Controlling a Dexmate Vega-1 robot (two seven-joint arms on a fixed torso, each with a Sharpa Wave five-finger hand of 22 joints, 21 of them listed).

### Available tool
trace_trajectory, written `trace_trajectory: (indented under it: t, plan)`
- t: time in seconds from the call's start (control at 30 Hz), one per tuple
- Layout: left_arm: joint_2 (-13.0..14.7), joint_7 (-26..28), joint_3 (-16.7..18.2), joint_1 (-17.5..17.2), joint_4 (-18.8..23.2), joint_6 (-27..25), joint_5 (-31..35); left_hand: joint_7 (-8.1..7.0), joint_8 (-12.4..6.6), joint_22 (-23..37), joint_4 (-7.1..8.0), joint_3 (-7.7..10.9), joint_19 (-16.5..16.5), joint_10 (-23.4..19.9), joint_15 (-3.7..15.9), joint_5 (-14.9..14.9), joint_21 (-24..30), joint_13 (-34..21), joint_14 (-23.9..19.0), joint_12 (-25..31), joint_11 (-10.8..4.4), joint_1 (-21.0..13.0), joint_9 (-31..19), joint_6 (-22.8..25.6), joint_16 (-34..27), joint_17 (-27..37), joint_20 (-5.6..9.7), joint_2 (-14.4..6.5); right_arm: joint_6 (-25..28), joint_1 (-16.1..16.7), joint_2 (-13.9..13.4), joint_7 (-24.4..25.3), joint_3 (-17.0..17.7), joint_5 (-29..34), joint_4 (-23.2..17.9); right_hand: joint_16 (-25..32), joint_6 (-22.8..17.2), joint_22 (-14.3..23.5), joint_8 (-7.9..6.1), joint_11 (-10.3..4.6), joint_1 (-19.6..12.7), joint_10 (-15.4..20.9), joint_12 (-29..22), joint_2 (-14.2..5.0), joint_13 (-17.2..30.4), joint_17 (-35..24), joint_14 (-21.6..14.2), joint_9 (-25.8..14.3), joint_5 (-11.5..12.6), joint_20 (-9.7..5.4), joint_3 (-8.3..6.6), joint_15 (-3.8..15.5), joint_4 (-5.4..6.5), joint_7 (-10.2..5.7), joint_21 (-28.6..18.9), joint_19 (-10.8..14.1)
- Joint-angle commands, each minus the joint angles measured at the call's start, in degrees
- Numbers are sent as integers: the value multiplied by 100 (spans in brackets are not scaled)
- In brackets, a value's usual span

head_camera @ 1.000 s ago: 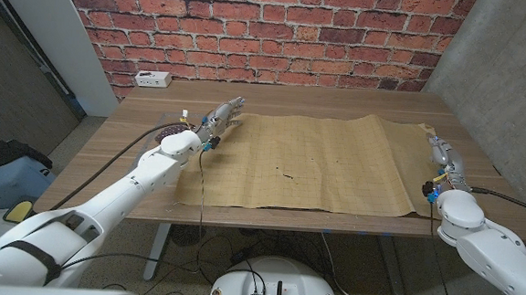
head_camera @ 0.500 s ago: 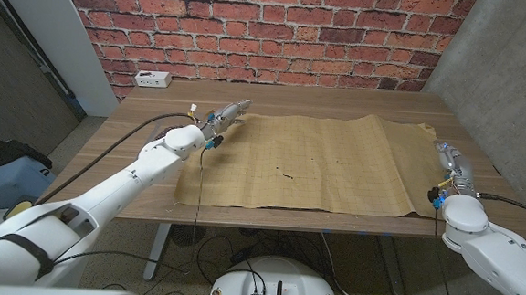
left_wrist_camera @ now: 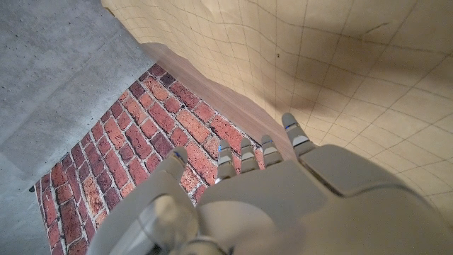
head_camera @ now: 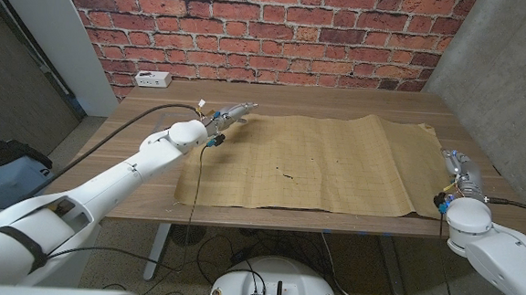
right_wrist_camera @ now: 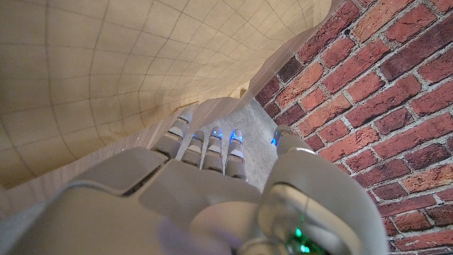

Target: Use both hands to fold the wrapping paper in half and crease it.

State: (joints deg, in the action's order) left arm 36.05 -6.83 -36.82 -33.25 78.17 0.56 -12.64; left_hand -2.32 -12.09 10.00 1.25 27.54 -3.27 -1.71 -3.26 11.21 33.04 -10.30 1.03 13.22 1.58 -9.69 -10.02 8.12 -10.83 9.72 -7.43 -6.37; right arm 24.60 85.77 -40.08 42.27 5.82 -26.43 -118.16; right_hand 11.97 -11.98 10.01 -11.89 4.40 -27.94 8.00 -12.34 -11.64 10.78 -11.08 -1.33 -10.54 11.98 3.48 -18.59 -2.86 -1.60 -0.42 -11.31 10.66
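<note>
The brown gridded wrapping paper (head_camera: 308, 164) lies spread out across the wooden table (head_camera: 135, 149), slightly wavy at its edges. My left hand (head_camera: 230, 113) hovers at the paper's far left corner with its fingers stretched out and nothing in them. In the left wrist view, the left hand (left_wrist_camera: 283, 191) reaches over the paper (left_wrist_camera: 354, 71). My right hand (head_camera: 460, 167) stands just beyond the paper's right edge, fingers extended, apart from the sheet. In the right wrist view, the right hand (right_wrist_camera: 205, 177) is empty with the paper (right_wrist_camera: 106, 64) beyond its fingertips.
A white power strip (head_camera: 152, 78) sits at the table's far left corner. A black cable (head_camera: 200, 167) hangs from my left arm over the paper's left part. A brick wall stands behind the table and a grey concrete wall to the right.
My left hand has slid farther along the paper's far edge, toward the wall and to the right. My right hand has drawn back from the paper's right edge toward the robot.
</note>
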Motion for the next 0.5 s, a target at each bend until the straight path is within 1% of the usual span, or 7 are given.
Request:
trace_trajectory:
  t: [0.03, 0.1, 0.17, 0.27, 0.33, 0.43, 0.5]
  plan:
    - [72, -138, -151, 128, 85, -163, 312, 51, -35, 27, -65, 29, 98, -184, -17, -17, -11, -26, -152, 57, -12, -104, -15, 206, -58, 19, 12, -14, 586, 119, 174, 231, 157, 87, -212, 58, -48, 7, -19, -2, -83, 78, -20, -2, 26, -33, -44, -13, -23, -14, -68, 6, 0, 5, -49, 39]
    - [88, -135, -179, 146, 123, -214, 383, 82, -48, 27, -79, 41, 115, -233, -4, -22, -21, -26, -187, 63, -6, -116, -15, 295, -60, 18, 12, -19, 693, 128, 190, 264, 178, 100, -242, 61, -63, 7, -21, 0, -88, 94, -24, 1, 26, -33, -50, -13, -25, -13, -80, 13, 2, 12, -48, 40]
    - [98, -131, -196, 153, 156, -260, 432, 116, -49, 27, -95, 54, 142, -327, -1, -27, -32, -26, -231, 81, -40, -130, -16, 370, -61, 17, 9, -24, 758, 141, 217, 302, 197, 128, -265, 66, -90, 7, -27, -6, -97, 106, -24, 4, 26, -34, -66, -13, -27, -13, -97, 15, 3, 14, -48, 44]
    - [104, -149, -210, 159, 181, -301, 462, 131, -50, 28, -109, 64, 178, -393, 1, -31, -35, -26, -265, 90, -35, -140, -16, 435, -59, 17, 33, -25, 920, 154, 234, 357, 220, 166, -315, 67, -102, 6, -22, 2, -111, 125, -25, 9, 26, -34, -73, -14, -32, -19, -125, 15, 4, 17, -52, 61]
    - [109, -152, -221, 164, 194, -331, 491, 153, -49, 28, -117, 70, 200, -415, 52, -34, -38, -26, -273, 89, -32, -146, -16, 473, -54, 16, 42, -25, 951, 173, 263, 379, 242, 197, -332, 70, -134, 6, -28, -7, -123, 150, -30, 13, 26, -33, -87, -14, -35, -26, -146, 28, 3, 14, -52, 66]
    - [113, -152, -231, 166, 210, -362, 522, 165, -48, 28, -125, 76, 226, -441, 70, -36, -38, -26, -289, 89, -27, -152, -16, 507, -51, 15, 91, -26, 1039, 185, 302, 441, 250, 262, -364, 71, -167, 5, -31, 0, -136, 158, -26, 15, 27, -34, -93, -14, -39, -28, -171, 39, 4, 21, -51, 69]
    - [113, -159, -229, 162, 214, -364, 523, 199, -56, 28, -133, 81, 234, -448, 71, -38, -45, -26, -292, 83, -27, -157, -17, 562, -45, 14, 102, -26, 1122, 192, 322, 456, 266, 278, -393, 71, -193, 5, -37, -4, -146, 166, -26, 17, 27, -33, -97, -15, -40, -29, -186, 39, 2, 28, -52, 75]
